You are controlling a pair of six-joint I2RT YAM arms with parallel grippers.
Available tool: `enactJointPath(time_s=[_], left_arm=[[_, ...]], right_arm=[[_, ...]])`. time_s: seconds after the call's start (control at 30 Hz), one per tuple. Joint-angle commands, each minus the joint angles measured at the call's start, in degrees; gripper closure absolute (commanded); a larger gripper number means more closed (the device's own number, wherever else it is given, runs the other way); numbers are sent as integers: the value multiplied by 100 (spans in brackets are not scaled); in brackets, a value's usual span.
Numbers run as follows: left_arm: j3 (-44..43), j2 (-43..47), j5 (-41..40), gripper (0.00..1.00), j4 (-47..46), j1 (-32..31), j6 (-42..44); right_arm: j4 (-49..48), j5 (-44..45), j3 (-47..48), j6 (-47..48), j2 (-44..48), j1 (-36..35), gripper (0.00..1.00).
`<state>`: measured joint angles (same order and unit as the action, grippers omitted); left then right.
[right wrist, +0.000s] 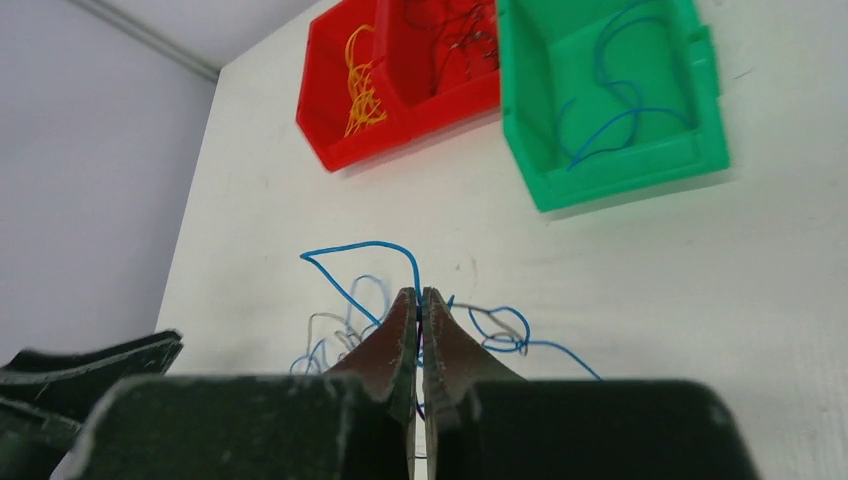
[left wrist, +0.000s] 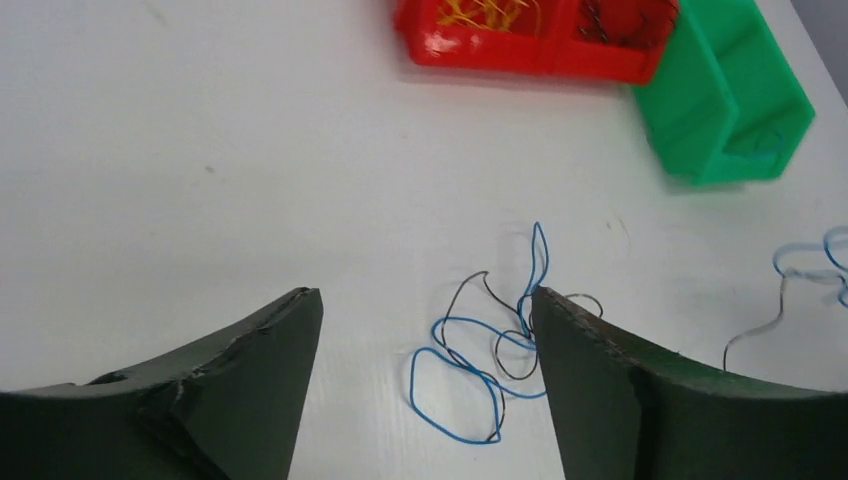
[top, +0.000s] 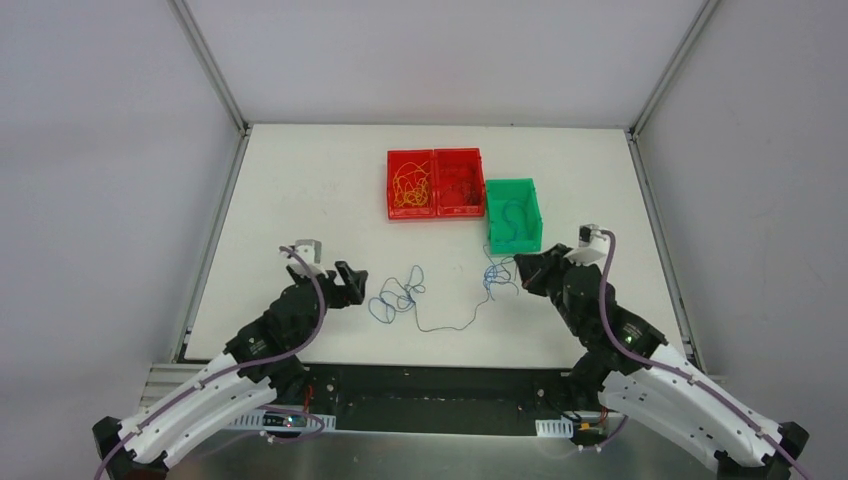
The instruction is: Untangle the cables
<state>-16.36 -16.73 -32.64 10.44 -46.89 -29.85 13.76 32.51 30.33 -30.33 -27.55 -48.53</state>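
- White table (top: 300, 200), grey walls; cables (top: 400, 298) lie loosely tangled between the grippers.
- Left gripper (left wrist: 425, 300): fingers wide apart, blue loops between the tips (contact unclear).
- Right gripper (right wrist: 420, 296): fingers pressed together, pinching a blue strand.
- Left wrist view shows a dark wire threaded through the blue; overhead barely resolves it.
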Motion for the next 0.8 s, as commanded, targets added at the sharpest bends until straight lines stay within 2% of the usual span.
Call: enactJointPath(time_s=[0.0, 0.13, 0.3, 0.43, 0.77], left_arm=[[135, -627, 1815, 17, -1776, -17, 1000], [244, -1480, 3145, 11, -3239, -20, 1458], [-21, -2752, 3984, 11, -4198, -55, 1705], [-149, -3753, 4305, 11, -4997, -274, 1688], [-740, -5697, 4317, 15, -6278, -941, 1610]], right_arm=[[-779, -1310, 427, 148, -304, -9, 100], [-974, -1666, 579, 57, -426, -7, 100], [-1241, -1844, 564, -151, -438, -7, 100], [-1551, -1899, 486, -306, -436, -9, 100], [-1885, -1973, 319, -484, -621, -11, 100]])
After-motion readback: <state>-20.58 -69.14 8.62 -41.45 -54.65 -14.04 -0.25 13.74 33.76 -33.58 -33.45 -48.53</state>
